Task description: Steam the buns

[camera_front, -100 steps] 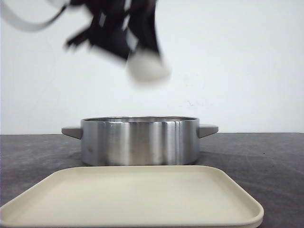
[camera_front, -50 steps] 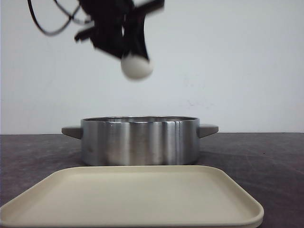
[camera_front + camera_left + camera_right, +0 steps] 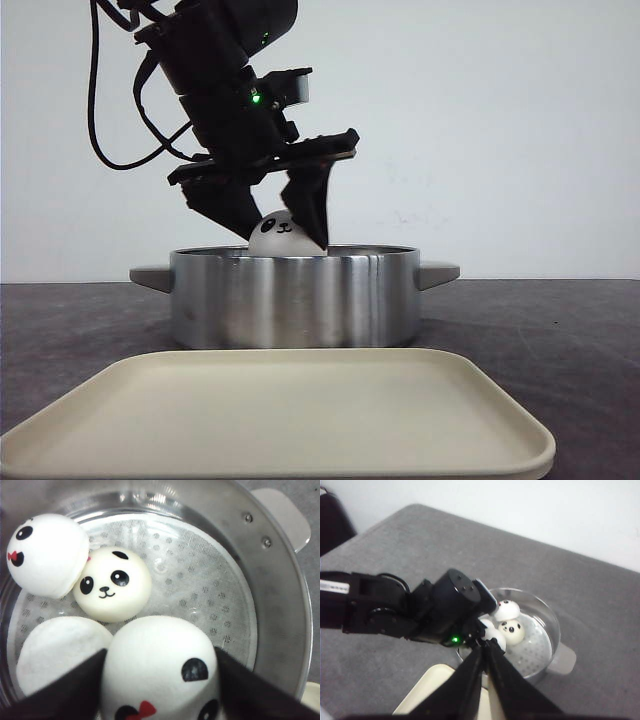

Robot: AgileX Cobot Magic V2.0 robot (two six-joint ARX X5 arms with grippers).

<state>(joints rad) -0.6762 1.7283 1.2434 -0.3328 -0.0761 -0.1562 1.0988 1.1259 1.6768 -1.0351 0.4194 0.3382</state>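
Observation:
My left gripper (image 3: 280,238) is opening and letting go of a white panda bun (image 3: 281,233) at the rim of the steel steamer pot (image 3: 295,295). In the left wrist view this bun (image 3: 160,665) sits between the dark fingers (image 3: 65,690), just above the perforated steamer liner (image 3: 200,580). Three other buns lie inside along one side: one tipped against the wall (image 3: 45,552), one face up (image 3: 112,585), one plain side up (image 3: 57,650). My right gripper (image 3: 485,647) is shut and empty, high above the pot (image 3: 547,650).
A cream tray (image 3: 280,410) lies in front of the pot, near the table's front edge. The pot has grey side handles (image 3: 438,273). The left arm's body (image 3: 420,612) and its cables hang over the pot's left side.
The left gripper has come down with the bun from high above the pot to the pot's rim. Pot and tray have not moved.

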